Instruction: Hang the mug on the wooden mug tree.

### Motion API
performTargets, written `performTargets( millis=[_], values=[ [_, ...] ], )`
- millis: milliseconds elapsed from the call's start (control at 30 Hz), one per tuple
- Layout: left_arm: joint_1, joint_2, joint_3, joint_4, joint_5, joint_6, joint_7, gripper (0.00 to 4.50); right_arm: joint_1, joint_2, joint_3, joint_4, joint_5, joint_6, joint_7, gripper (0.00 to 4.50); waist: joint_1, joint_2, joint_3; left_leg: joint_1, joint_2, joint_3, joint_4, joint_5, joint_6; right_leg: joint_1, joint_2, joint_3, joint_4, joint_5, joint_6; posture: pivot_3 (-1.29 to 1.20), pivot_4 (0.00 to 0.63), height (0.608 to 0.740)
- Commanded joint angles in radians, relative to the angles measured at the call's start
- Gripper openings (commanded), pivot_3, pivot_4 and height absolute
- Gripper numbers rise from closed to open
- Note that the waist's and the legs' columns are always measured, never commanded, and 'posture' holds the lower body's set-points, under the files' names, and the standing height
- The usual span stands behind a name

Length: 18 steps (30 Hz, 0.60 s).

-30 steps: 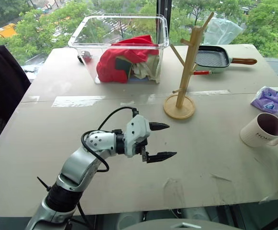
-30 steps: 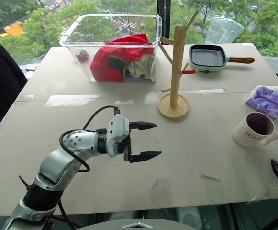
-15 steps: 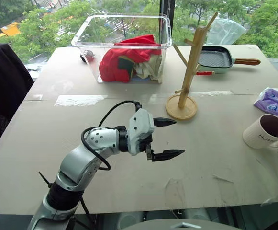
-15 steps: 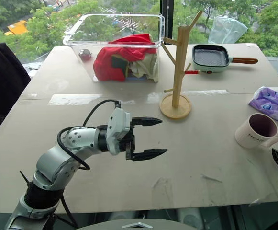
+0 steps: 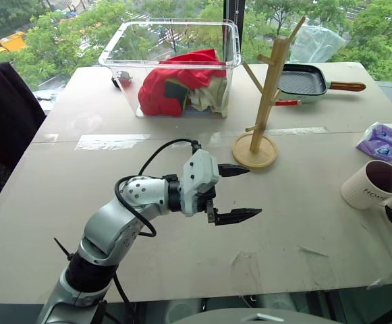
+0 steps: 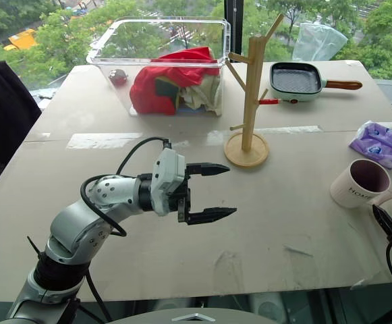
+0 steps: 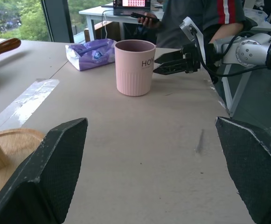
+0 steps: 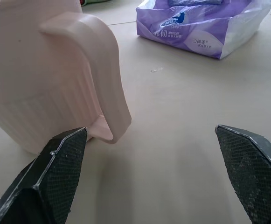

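The mug (image 5: pixel 374 184) stands upright on the table (image 5: pixel 303 202) near its right edge, the tissue pack (image 5: pixel 385 142) just behind it. The wooden mug tree (image 5: pixel 261 101) stands mid-table, well left of the mug. Behind the tree lies a pan (image 5: pixel 306 81); to the tree's left a bin (image 5: pixel 172 64) holds cloths (image 5: pixel 175 84), with something small, perhaps a ball (image 5: pixel 119 77), at its far left corner. The left gripper (image 5: pixel 233 194) hangs in front of the tree; the right gripper (image 6: pixel 391 219) sits just before the mug.
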Motion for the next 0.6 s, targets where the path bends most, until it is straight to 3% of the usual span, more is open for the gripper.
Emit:
performTargets(
  millis=[33, 167, 200, 300, 467, 500, 600],
  values=[
    [-0.013, 0.006, 0.014, -0.043, -0.008, -0.015, -0.003, 4.50, -0.033, -0.011, 0.003, 0.037, -0.012, -0.042, 0.013, 4.44, 0.000, 0.000, 0.000, 0.000, 0.000, 0.000, 0.000, 0.000, 0.000, 0.000, 0.000, 0.000, 0.000, 0.000, 0.000, 0.00, 0.150, 0.740],
    [-0.013, 0.012, 0.011, -0.042, -0.005, -0.016, -0.007, 4.50, -0.101, -0.021, 0.034, 0.125, -0.037, -0.073, 0.036, 4.44, -0.002, 0.000, 0.000, 0.000, 0.000, 0.000, 0.000, 0.000, 0.000, 0.000, 0.000, 0.000, 0.000, 0.000, 0.000, 0.00, 0.150, 0.740],
    [-0.013, 0.013, 0.010, -0.041, -0.003, -0.017, -0.008, 4.50, -0.119, -0.019, 0.041, 0.137, -0.038, -0.075, 0.037, 4.21, -0.001, 0.000, 0.000, 0.000, 0.000, 0.001, 0.000, 0.000, 0.000, 0.000, 0.000, 0.001, 0.000, 0.000, 0.000, 0.00, 0.150, 0.740],
    [-0.015, 0.018, 0.011, -0.038, 0.001, -0.018, -0.009, 4.50, -0.144, -0.011, 0.059, 0.126, -0.040, -0.076, 0.033, 3.20, -0.001, 0.000, 0.000, 0.000, 0.000, 0.000, 0.000, 0.000, 0.000, 0.000, 0.000, 0.000, 0.000, 0.000, 0.000, 0.00, 0.150, 0.740],
    [0.004, 0.024, 0.014, -0.046, 0.004, -0.022, 0.001, 4.50, -0.134, 0.000, 0.076, 0.060, -0.033, -0.055, 0.009, 0.71, 0.001, 0.000, 0.000, 0.000, 0.000, -0.001, 0.000, 0.000, 0.000, 0.000, 0.000, 0.000, 0.000, 0.001, 0.001, 0.00, 0.150, 0.740],
    [0.009, 0.025, 0.014, -0.047, 0.005, -0.024, 0.003, 4.50, -0.129, 0.002, 0.078, 0.042, -0.031, -0.049, 0.005, 0.04, 0.001, 0.000, 0.000, 0.000, 0.000, 0.000, 0.000, 0.000, 0.000, 0.000, -0.001, 0.000, 0.000, 0.001, 0.001, 0.00, 0.150, 0.740],
    [0.022, 0.024, 0.014, -0.049, 0.009, -0.031, 0.009, 4.50, -0.113, 0.007, 0.084, -0.017, -0.027, -0.027, -0.011, 0.04, 0.001, 0.000, 0.000, 0.000, 0.001, 0.000, 0.000, 0.000, 0.000, 0.000, -0.001, 0.000, 0.000, 0.001, 0.001, 0.00, 0.150, 0.740]
  ],
)
